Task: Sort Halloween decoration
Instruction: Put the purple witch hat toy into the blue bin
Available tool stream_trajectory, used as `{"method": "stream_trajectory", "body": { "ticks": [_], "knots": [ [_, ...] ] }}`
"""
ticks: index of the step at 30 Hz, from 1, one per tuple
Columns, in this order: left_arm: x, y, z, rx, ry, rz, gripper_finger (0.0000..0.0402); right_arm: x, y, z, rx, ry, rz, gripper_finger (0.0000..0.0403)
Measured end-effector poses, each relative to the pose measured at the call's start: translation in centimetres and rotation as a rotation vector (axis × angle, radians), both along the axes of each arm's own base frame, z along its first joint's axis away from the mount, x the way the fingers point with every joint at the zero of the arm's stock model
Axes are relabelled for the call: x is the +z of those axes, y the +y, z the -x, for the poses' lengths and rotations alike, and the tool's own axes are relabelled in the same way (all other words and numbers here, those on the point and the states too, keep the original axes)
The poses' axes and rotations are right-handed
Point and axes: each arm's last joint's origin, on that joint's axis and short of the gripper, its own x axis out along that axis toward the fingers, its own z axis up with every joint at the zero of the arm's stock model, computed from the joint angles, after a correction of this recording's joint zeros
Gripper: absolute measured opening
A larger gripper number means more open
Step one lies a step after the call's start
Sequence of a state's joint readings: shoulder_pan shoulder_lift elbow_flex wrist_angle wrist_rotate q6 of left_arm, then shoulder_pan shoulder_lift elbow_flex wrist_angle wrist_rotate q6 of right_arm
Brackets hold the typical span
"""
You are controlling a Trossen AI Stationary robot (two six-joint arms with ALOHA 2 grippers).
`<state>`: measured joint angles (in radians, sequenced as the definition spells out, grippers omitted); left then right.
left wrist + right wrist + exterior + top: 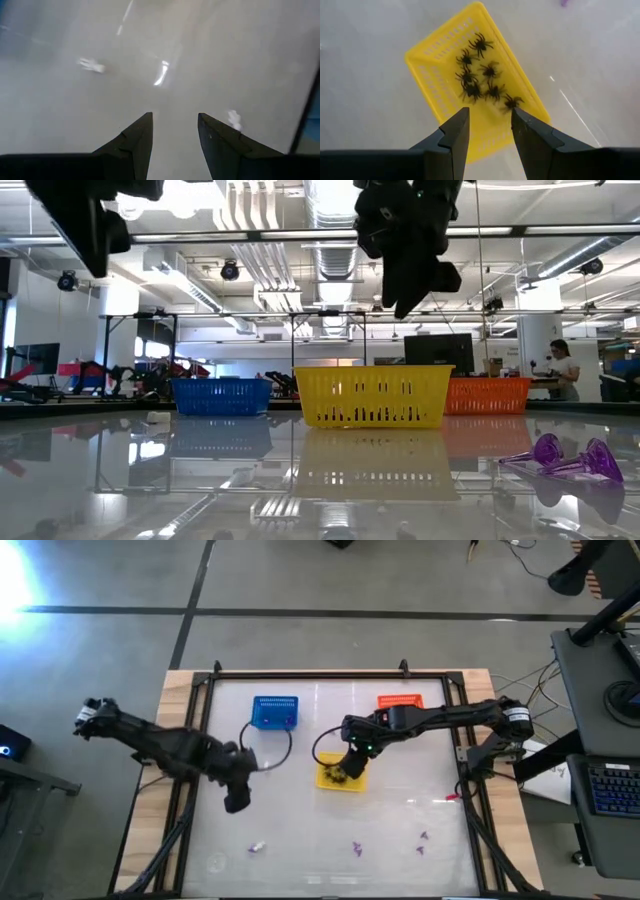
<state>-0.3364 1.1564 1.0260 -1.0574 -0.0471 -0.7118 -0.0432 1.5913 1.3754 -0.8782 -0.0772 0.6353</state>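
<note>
A yellow basket (445, 60) stands mid-table with several black spiders (479, 82) lying on its floor. My right gripper (490, 112) hangs open above the basket (340, 778), pointing steeply down, with nothing between its fingers. My left gripper (175, 117) is open over bare table at the left (235, 804), also with nothing in it. A white trinket (257, 847) lies near the front edge, and two white trinkets (91, 65) show blurred in the left wrist view. Purple trinkets (355, 848) lie at the front right (565, 458).
A blue basket (275, 712) stands at the back left and an orange basket (400, 701) at the back right. A black frame (330, 674) borders the white table. Cables (270, 762) loop beside the baskets. Trinkets lie along the front.
</note>
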Motion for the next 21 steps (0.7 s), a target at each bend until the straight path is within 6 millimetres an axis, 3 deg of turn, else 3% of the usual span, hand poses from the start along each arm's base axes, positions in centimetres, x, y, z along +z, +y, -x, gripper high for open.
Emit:
{"method": "stream_trajectory", "body": {
  "ticks": [11,21],
  "knots": [
    [-3.3,-6.2,0.9,-0.079,-0.024,0.118,0.0139,0.3,0.7,0.9,-0.042,0.108,0.011,0.0137],
    [-6.7,-10.6,1.1,-0.151,0.045,0.079,0.0139,0.2,3.7,1.3,-0.022,0.147,-0.008,0.0137]
  ]
}}
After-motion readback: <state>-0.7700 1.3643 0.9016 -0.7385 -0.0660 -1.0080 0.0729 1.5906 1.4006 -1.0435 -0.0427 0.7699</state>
